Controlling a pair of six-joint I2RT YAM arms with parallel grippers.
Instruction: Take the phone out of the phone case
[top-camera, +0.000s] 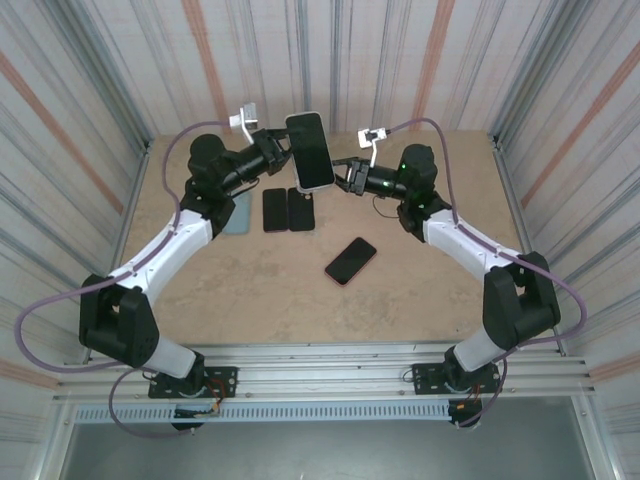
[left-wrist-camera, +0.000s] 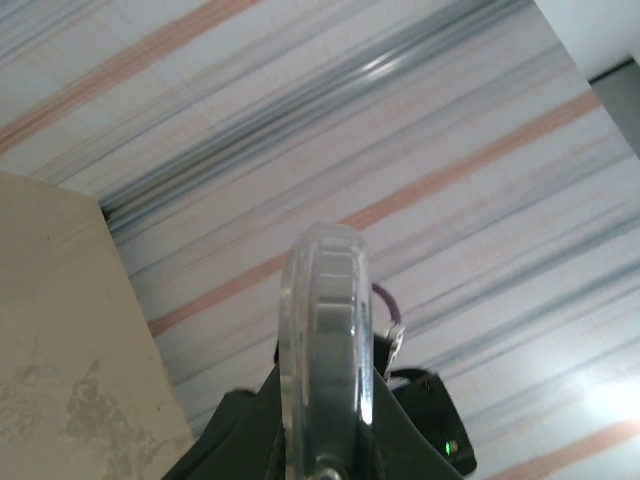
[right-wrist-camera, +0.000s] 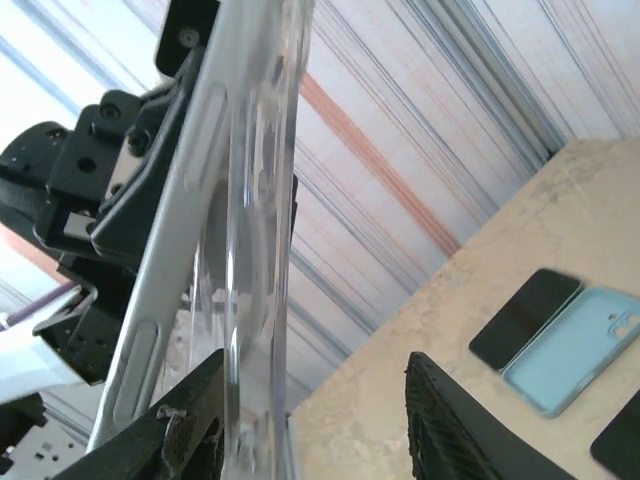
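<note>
While the phone (top-camera: 311, 150) sits inside its clear case (right-wrist-camera: 258, 200), held above the table (top-camera: 250, 290), my left gripper (top-camera: 284, 152) pinches it; my right gripper (right-wrist-camera: 320, 430) is spread at its edge. Nothing separated yet.

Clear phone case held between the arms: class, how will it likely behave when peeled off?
The clear case looks thin and transparent, so it probably flexes rather than snaps. Its glossy sheen suggests it may slip. Gripped at one edge by the left gripper, it could twist.
</note>
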